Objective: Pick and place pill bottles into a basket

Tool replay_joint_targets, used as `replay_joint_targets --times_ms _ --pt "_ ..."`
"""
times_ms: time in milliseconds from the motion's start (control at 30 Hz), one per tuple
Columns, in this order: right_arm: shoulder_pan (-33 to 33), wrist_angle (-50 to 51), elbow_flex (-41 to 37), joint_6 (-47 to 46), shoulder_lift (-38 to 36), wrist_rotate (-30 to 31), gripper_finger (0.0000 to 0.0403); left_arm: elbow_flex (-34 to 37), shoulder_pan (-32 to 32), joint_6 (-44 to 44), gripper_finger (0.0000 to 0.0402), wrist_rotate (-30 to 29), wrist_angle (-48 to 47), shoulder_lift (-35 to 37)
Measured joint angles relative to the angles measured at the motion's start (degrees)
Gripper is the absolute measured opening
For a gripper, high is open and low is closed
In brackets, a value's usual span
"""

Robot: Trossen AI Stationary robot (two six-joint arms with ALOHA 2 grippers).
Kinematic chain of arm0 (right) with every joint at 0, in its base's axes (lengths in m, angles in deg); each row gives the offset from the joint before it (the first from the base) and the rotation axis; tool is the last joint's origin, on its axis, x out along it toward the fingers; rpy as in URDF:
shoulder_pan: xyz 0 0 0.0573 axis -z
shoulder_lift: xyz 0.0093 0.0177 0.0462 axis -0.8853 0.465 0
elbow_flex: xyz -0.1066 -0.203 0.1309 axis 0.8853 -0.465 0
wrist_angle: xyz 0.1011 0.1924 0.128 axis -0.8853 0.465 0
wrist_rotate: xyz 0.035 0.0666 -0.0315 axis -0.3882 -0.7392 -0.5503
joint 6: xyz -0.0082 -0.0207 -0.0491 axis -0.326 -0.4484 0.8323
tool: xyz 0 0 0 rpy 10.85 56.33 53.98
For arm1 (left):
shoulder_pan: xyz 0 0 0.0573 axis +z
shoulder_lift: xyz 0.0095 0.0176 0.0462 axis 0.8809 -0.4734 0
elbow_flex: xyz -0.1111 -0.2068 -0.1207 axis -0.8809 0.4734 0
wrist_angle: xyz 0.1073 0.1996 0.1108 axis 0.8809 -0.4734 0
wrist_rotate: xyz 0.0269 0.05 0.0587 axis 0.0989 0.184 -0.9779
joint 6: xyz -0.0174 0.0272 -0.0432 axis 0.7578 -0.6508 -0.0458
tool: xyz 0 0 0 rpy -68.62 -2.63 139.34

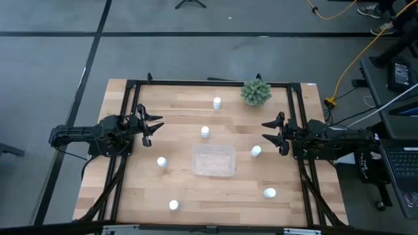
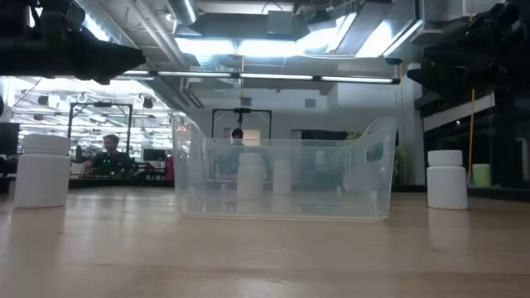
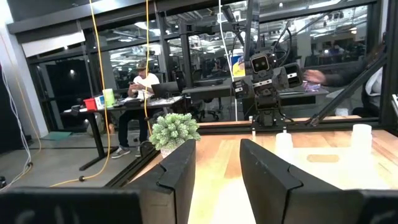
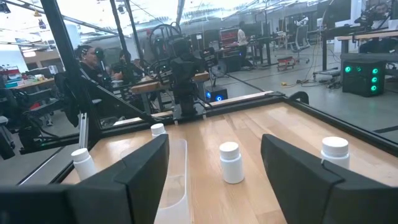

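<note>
the left gripper (image 1: pixel 151 126) sits at the left-centre of the high view, over the table's left edge, its two dark angular fingers partly open with nothing between them. the right gripper (image 1: pixel 273 134) mirrors it at the right-centre, fingers likewise parted and holding nothing.

between them, just below the frame's middle, rests the basket (image 1: pixel 213 160), a shallow rectangle of clear frosted plastic with rounded corners; nothing shows inside it. six pill bottles, small white cylinders with white caps, stand scattered around it on the pale wood-grain table (image 1: pixel 130 196): one at upper centre (image 1: pixel 217 103), one just above the basket (image 1: pixel 205 132), one left of it (image 1: pixel 162 162), one just beside its right side (image 1: pixel 256 151), one at lower right (image 1: pixel 270 192), and one at lower left (image 1: pixel 174 205). none touches the basket.

a spiky green plant (image 1: pixel 255 92) sits in the upper right part of the table, inside the black metal frame (image 1: pixel 196 83) that rims the surface.

in the low view the translucent basket wall (image 2: pixel 281 178) fills the centre, with a bottle at far left (image 2: pixel 41 170) and another at right (image 2: pixel 447 179).
</note>
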Motion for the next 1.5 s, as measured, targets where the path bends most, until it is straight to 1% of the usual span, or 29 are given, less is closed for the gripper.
replay_joint_targets --times_ms 100,200,400,467,500,567,633,767,833,900,1033,1167,1267,1367,1433,1500 --pt "0.0 0.0 0.0 0.0 0.0 0.0 0.0257 0.0 0.0 0.5 0.0123 -0.5 0.2 0.0" --pt "0.0 0.0 0.0 0.0 0.0 0.0 0.0257 0.0 0.0 0.9 0.0125 -7.3 1.5 0.0" --pt "0.0 -1.6 0.0 0.1 0.0 0.1 0.0257 0.0 0.0 -2.5 0.0120 -17.5 1.4 0.0" --pt "0.0 -1.8 0.0 0.0 0.0 0.1 0.0257 0.0 0.0 -2.8 0.0119 -19.8 1.4 0.0" --pt "0.0 -1.7 0.0 -0.2 0.0 0.1 0.0257 0.0 0.0 -2.4 0.0119 -20.2 1.4 0.0" --pt "0.0 -1.7 0.0 -0.2 0.0 0.1 0.0257 0.0 0.0 1.3 0.0120 -20.3 1.5 0.0" --pt "0.0 -1.7 0.0 -0.1 0.0 0.1 0.0257 0.0 0.0 7.9 0.0120 -20.4 3.1 0.0" --pt "0.0 -1.6 0.0 -0.1 0.0 0.1 0.0257 0.0 0.0 24.5 0.0118 -20.5 7.4 0.0" --pt "0.0 -1.6 0.0 -0.1 0.0 0.1 0.0257 0.0 0.0 30.0 0.0118 -20.5 8.5 0.0" --pt "0.0 -1.7 0.0 -0.2 0.0 0.1 0.0257 0.0 0.0 33.6 0.0117 -20.5 9.9 0.0" --pt "0.0 -1.8 0.0 0.2 0.0 0.0 0.0257 0.0 0.0 34.6 0.0118 -20.5 10.5 0.0" --pt "0.0 -4.0 0.0 -4.1 0.0 -0.1 0.0257 0.0 0.0 34.7 0.0120 -20.9 10.4 0.0" --pt "0.0 -7.3 0.0 -4.1 0.0 0.0 0.0257 0.0 0.0 34.7 0.0119 -23.2 10.4 0.0" --pt "0.0 -10.5 0.0 -2.0 0.0 0.0 0.0257 0.0 0.0 34.7 0.0119 -27.3 10.4 0.0" --pt "0.0 -12.4 0.0 -3.0 0.0 0.0 0.0257 0.0 0.0 34.7 0.0120 -29.3 10.4 0.0" --pt "0.0 -12.4 0.0 -4.7 0.0 0.0 0.0257 0.0 0.0 35.0 0.0121 -29.5 10.4 0.0"
